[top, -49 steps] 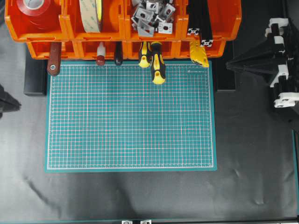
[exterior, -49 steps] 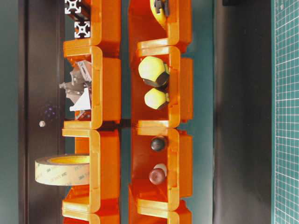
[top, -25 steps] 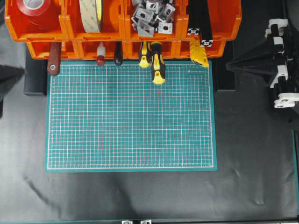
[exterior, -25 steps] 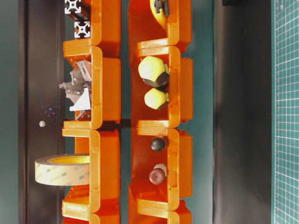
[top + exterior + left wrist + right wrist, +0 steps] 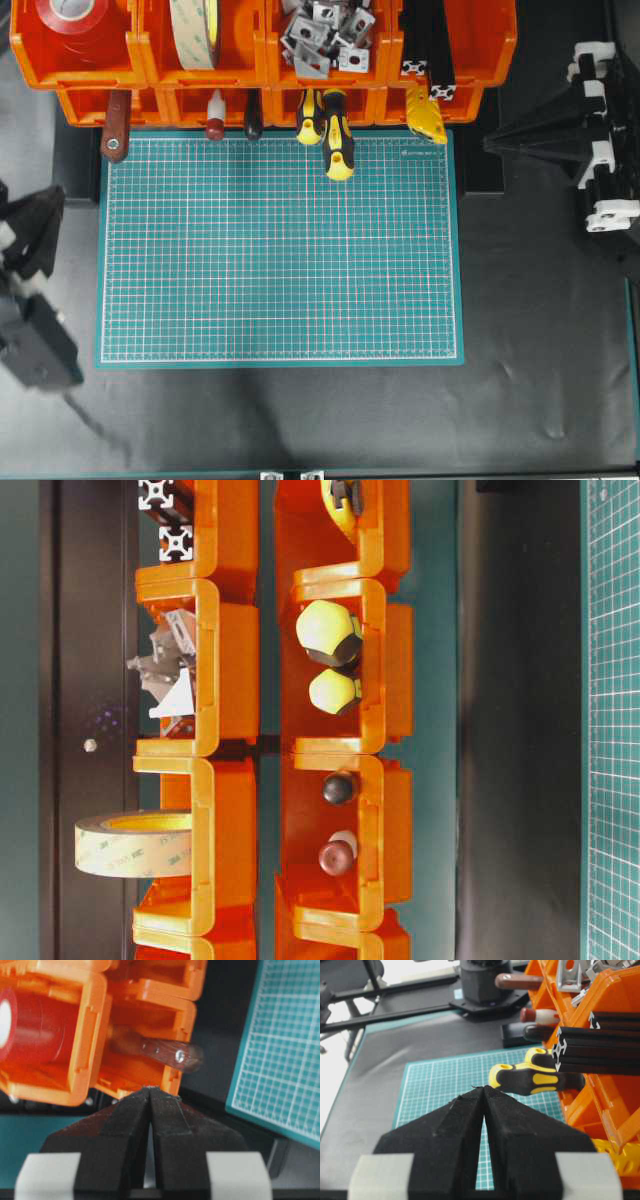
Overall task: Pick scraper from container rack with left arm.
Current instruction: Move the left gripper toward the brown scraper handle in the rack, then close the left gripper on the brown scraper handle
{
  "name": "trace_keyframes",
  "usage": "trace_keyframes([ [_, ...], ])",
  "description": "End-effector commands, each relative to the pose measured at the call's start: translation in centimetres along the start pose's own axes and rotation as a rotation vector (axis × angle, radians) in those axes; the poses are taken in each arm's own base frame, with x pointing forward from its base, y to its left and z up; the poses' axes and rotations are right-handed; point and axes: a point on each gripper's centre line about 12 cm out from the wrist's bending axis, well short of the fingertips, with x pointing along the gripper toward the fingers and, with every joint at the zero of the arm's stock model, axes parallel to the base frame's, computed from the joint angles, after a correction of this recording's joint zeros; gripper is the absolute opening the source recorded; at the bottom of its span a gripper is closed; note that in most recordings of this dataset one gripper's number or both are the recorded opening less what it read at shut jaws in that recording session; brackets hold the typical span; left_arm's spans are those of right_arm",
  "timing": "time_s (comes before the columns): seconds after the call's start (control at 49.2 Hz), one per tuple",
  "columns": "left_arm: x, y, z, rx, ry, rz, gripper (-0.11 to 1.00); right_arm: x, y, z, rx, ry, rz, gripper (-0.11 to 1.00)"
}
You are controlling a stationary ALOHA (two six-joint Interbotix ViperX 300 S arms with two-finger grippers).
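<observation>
The scraper (image 5: 113, 128) has a reddish-brown wooden handle with a hole at its end. It pokes out of the lower left bin of the orange container rack (image 5: 150, 72) and its blade is hidden inside. In the left wrist view the handle (image 5: 165, 1052) sticks out of the bin just beyond my left gripper (image 5: 150, 1089), which is shut and empty. In the overhead view my left gripper (image 5: 48, 205) is left of the green mat, below the scraper and apart from it. My right gripper (image 5: 489, 143) is shut and empty at the right; its tips (image 5: 483, 1088) also show in the right wrist view.
Two yellow-and-black screwdrivers (image 5: 330, 130) and a small red-knobbed tool (image 5: 215, 128) stick out of the lower bins. Upper bins hold red tape (image 5: 72, 25), a tape roll (image 5: 195, 35), metal brackets (image 5: 325, 35) and black extrusions (image 5: 430, 50). The green cutting mat (image 5: 280, 250) lies in front.
My left arm has swung into the overhead view from the left edge and now shows much larger beside the mat. The right arm and the tools have not moved.
</observation>
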Motion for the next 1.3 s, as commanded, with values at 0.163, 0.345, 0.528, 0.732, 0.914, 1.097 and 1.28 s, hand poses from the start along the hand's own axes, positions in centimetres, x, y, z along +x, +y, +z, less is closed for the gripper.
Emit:
trace_keyframes([
  [0.163,0.4,-1.3,0.6,-0.066,-0.186,-0.264,0.0,0.0,0.2,1.0,0.001,-0.012,0.004,0.01],
  [0.345,1.5,-0.9,0.6,-0.082,-0.178,-0.272,0.0,0.0,0.3,0.8,0.0,0.006,0.008,0.01],
  [0.528,2.7,-0.8,0.6,-0.026,-0.155,-0.239,0.25,0.0,0.5,0.6,-0.002,0.009,0.017,0.01],
  [0.732,4.8,-2.1,0.3,0.07,-0.103,-0.187,0.82,-0.1,0.5,0.7,-0.003,0.003,0.017,0.01],
  [0.914,6.9,-2.7,-0.5,0.153,-0.053,-0.15,0.89,-0.3,0.4,0.7,-0.008,-0.002,0.017,0.01],
  [1.097,7.5,-3.0,-1.1,0.267,-0.055,-0.152,0.9,-0.5,0.4,0.5,-0.009,-0.005,0.018,0.01],
  [1.28,7.9,-2.9,-1.3,0.279,-0.048,-0.149,0.9,-0.7,0.4,0.2,-0.006,-0.005,0.018,0.01],
])
